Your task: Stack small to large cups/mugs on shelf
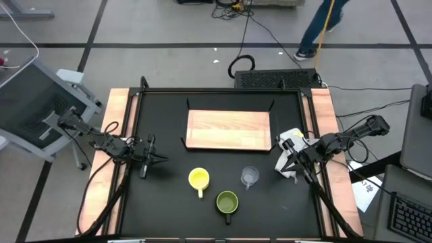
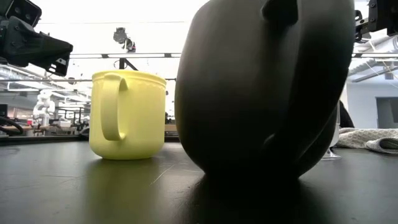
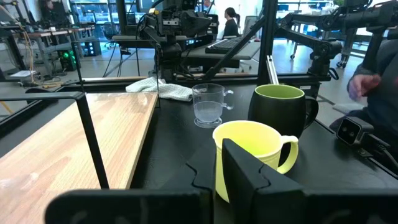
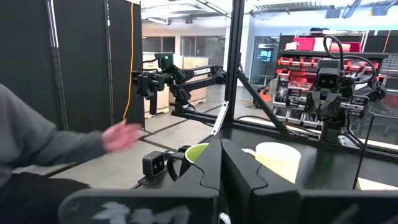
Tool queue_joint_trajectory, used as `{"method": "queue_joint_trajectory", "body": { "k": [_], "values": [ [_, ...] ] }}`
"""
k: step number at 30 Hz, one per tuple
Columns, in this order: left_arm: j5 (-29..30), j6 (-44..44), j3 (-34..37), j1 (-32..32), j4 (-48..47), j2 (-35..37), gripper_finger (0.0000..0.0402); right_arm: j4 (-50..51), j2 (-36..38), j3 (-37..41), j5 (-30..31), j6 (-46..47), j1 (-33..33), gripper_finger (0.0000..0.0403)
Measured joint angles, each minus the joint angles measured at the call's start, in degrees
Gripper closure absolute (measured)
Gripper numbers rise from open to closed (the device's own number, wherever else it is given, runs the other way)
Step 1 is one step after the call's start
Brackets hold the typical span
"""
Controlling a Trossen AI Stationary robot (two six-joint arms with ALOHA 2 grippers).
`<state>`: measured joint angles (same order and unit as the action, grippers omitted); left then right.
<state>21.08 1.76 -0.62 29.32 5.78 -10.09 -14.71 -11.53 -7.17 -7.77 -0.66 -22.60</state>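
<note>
The wooden shelf (image 1: 228, 129) lies at the table's far middle. Three cups stand upright on the black tabletop near of it: the yellow mug (image 1: 198, 179), the small clear cup (image 1: 250, 177) and the dark green mug (image 1: 227, 202), nearest the front edge. All three also show in the left wrist view: yellow mug (image 3: 249, 149), clear cup (image 3: 208, 106), green mug (image 3: 280, 109). My left gripper (image 1: 156, 160) is shut and empty, left of the yellow mug. My right gripper (image 1: 283, 166) is shut and empty, right of the clear cup.
A white cloth (image 1: 291, 138) lies at the shelf's right end, under my right arm. Black corner brackets (image 3: 93, 143) stand up from the shelf. A person's hand (image 4: 121, 137) shows beyond the table's near edge. Wooden rails (image 1: 115, 135) run along both table sides.
</note>
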Motion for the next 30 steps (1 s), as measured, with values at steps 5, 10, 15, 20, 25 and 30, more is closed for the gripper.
{"method": "queue_joint_trajectory", "body": {
  "k": [5, 10, 15, 20, 25, 30],
  "values": [
    [0.0, 0.0, 0.0, 0.0, 0.0, 0.0, 0.0371, 0.0, 0.0, 0.0, 0.0, 0.0, 0.0, 0.0403],
    [0.0, -0.6, 0.0, 0.0, 0.0, 0.0, 0.0371, 0.0, 0.0, 0.0, 0.0, 0.0, 0.0, 0.0403],
    [0.0, -3.3, 0.0, 0.0, 0.0, 0.0, 0.0371, 0.0, 0.0, 0.0, 0.0, 0.0, 0.0, 0.0403],
    [0.0, -3.0, 0.0, 0.0, 0.0, 0.0, 0.0371, 0.0, 0.0, 0.0, 0.0, 0.0, 0.0, 0.0403],
    [0.0, -3.0, 0.0, 0.0, 1.7, 0.0, 0.0371, 0.0, 0.0, 0.0, 0.0, 0.0, 0.0, 0.0403],
    [0.1, -2.9, 0.0, 0.0, 4.6, 0.0, 0.0371, -0.1, 0.0, 0.0, 0.0, 0.0, 0.0, 0.0403]
  ]
}}
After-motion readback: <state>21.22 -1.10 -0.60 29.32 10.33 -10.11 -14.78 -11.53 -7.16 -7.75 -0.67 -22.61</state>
